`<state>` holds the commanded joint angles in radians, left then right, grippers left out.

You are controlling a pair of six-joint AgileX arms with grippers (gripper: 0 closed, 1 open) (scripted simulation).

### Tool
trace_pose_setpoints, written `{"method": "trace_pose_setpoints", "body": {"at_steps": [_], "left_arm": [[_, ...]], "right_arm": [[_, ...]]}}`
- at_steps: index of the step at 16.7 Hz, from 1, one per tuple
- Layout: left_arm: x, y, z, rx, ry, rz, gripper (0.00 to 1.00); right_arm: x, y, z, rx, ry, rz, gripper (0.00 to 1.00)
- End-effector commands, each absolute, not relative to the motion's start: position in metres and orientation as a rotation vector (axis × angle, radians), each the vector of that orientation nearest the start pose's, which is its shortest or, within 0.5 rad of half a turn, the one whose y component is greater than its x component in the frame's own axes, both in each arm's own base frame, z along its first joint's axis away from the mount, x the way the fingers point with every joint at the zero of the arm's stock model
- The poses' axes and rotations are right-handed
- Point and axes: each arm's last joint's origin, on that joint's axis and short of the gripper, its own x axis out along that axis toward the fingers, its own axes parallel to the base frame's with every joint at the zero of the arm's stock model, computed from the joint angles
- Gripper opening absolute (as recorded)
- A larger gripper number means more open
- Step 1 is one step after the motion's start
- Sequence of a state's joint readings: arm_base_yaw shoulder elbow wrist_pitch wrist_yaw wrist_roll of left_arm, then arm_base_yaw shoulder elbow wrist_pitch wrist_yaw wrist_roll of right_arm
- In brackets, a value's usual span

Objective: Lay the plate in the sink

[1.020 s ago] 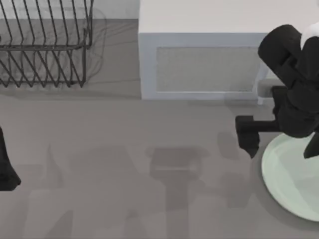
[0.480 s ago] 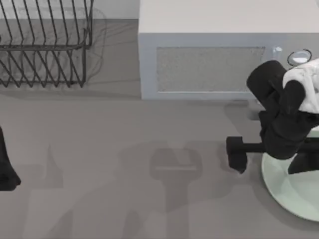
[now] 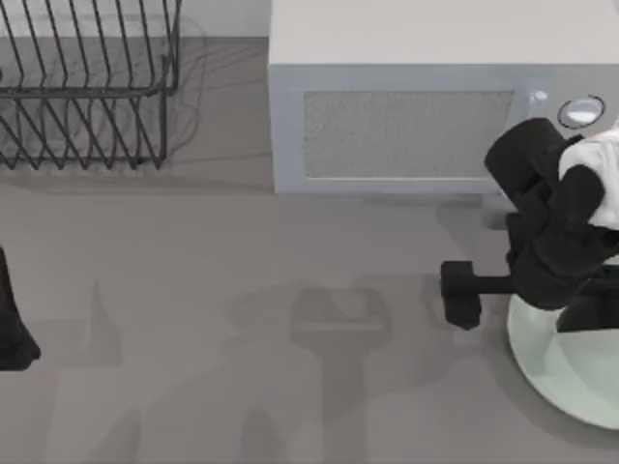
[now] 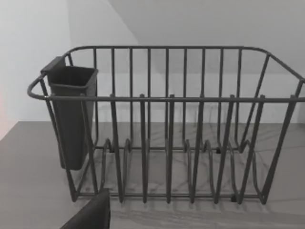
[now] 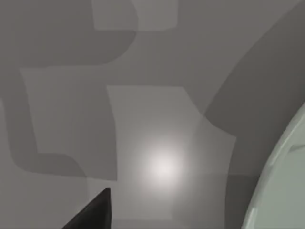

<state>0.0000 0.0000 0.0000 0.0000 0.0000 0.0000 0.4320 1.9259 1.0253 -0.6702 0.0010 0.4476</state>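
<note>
Mint-green plate (image 3: 566,372) lies under the right end effector (image 3: 580,324), grip unreadable.

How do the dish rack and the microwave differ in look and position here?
The dish rack is an open frame of thin dark wires, with a dark cup hung on one end in the left wrist view; the microwave is a closed pale grey-white box with a speckled window. The rack stands at the table's far left, the microwave from the middle to the right. The right arm overlaps the microwave's right end; nothing covers the rack. Both rest on the grey table.
</note>
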Motion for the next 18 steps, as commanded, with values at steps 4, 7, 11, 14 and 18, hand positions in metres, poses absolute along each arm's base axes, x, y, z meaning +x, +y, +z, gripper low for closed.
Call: {"method": "trace_pose_setpoints", "body": {"at_steps": [4, 7, 11, 14, 18], "left_arm": [[0.1057, -0.0012, 0.1600, 0.000, 0.000, 0.000, 1.00], [0.1057, -0.0012, 0.1600, 0.000, 0.000, 0.000, 1.00], [0.1057, -0.0012, 0.1600, 0.000, 0.000, 0.000, 1.00], [0.1057, -0.0012, 0.1600, 0.000, 0.000, 0.000, 1.00], [0.1057, -0.0012, 0.1600, 0.000, 0.000, 0.000, 1.00]], "right_arm": [[0.2869, 0.1340, 0.0933, 0.008, 1.571, -0.008, 0.62], [0.2869, 0.1340, 0.0933, 0.008, 1.571, -0.008, 0.40], [0.2869, 0.1340, 0.0933, 0.008, 1.571, -0.008, 0.10], [0.2869, 0.1340, 0.0933, 0.008, 1.571, -0.008, 0.00], [0.2869, 0.1340, 0.0933, 0.008, 1.571, -0.008, 0.00]]}}
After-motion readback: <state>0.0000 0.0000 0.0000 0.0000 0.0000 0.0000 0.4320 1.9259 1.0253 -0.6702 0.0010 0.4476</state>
